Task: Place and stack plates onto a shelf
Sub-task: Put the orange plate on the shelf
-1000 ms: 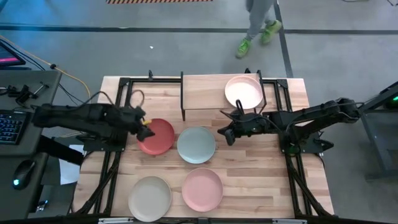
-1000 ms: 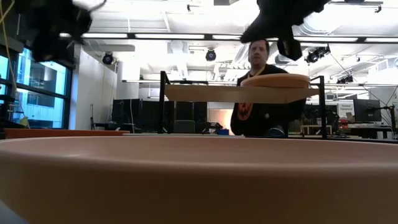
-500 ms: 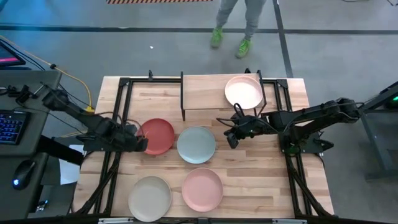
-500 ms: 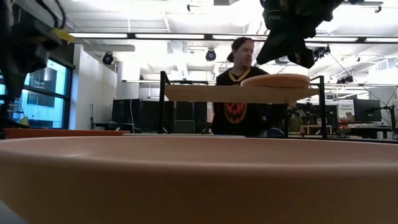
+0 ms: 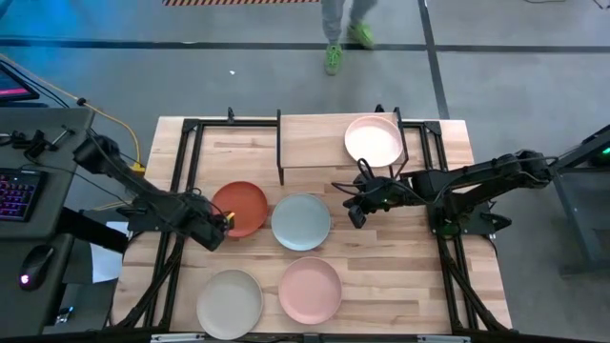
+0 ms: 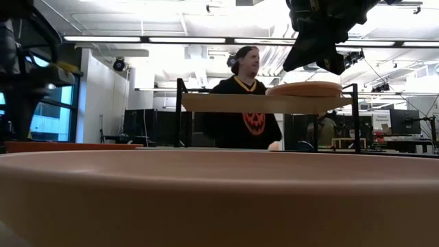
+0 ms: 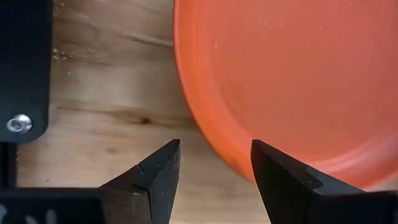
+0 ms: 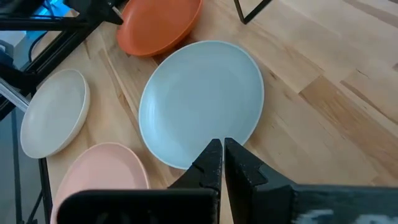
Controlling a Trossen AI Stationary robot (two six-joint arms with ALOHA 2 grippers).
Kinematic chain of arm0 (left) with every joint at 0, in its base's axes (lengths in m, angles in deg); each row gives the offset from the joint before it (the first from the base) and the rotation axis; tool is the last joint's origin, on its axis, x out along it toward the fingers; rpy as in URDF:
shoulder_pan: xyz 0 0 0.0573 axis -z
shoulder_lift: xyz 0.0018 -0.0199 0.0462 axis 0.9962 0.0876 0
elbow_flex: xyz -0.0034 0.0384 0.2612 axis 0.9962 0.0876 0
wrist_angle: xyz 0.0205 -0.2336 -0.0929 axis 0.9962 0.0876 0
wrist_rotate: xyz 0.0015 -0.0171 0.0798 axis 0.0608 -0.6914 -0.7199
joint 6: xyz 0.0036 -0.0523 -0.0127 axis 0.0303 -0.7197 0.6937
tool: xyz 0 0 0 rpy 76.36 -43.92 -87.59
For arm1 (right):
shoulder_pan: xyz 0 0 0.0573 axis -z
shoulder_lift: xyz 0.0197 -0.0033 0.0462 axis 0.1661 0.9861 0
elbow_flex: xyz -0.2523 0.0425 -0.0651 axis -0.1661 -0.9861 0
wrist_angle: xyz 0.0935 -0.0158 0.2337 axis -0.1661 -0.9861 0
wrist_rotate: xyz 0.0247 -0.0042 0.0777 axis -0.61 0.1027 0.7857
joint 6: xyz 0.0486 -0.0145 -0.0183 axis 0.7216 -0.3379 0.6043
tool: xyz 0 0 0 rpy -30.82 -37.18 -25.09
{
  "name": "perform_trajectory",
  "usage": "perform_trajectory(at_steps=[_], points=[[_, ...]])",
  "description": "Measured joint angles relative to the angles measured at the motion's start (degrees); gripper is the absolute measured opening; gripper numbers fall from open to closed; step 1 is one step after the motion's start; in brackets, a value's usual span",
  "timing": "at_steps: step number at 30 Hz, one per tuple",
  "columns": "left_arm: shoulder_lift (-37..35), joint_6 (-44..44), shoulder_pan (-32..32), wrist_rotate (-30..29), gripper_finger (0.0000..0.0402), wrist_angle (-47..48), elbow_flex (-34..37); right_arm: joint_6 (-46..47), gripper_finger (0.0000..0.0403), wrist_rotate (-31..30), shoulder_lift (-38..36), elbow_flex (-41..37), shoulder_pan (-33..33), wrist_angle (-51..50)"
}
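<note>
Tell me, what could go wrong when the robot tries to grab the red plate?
The left gripper is open at the red plate rim; the shallow plate might slide away or slip out when pinched. The pale blue plate lies close beside it and could get bumped. The right gripper, shut, hovers near the blue plate, so the arms might crowd each other.

We are in a robotics lab set in a large open industrial hall. Two dark arms are mounted on a black metal frame (image 5: 191,133) around a wooden table (image 5: 381,248), standing on a grey concrete floor (image 5: 515,76) marked with tape lines. A keyboard (image 5: 17,195) and mouse (image 5: 36,259) sit on a desk alongside. Across the table we see strip ceiling lights (image 6: 185,39), exposed ducts, tall windows (image 6: 51,113) and a person (image 6: 243,103) walking past.
</note>
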Motion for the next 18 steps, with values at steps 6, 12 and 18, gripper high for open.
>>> perform_trajectory(at_steps=[6,12,18], points=[[4.79,-0.86,-2.45,-0.56,0.0178,-1.17,0.0,0.38,0.0001,-0.17,0.0,0.0,0.0,0.0],[7.44,-0.69,-4.43,-0.5,0.0106,-2.75,0.0,0.86,0.0001,-0.15,0.0,0.0,0.0,0.18],[9.06,1.98,-5.07,-3.83,0.0011,-3.36,-0.13,0.91,0.0001,-0.15,0.0,0.0,0.0,0.28]])
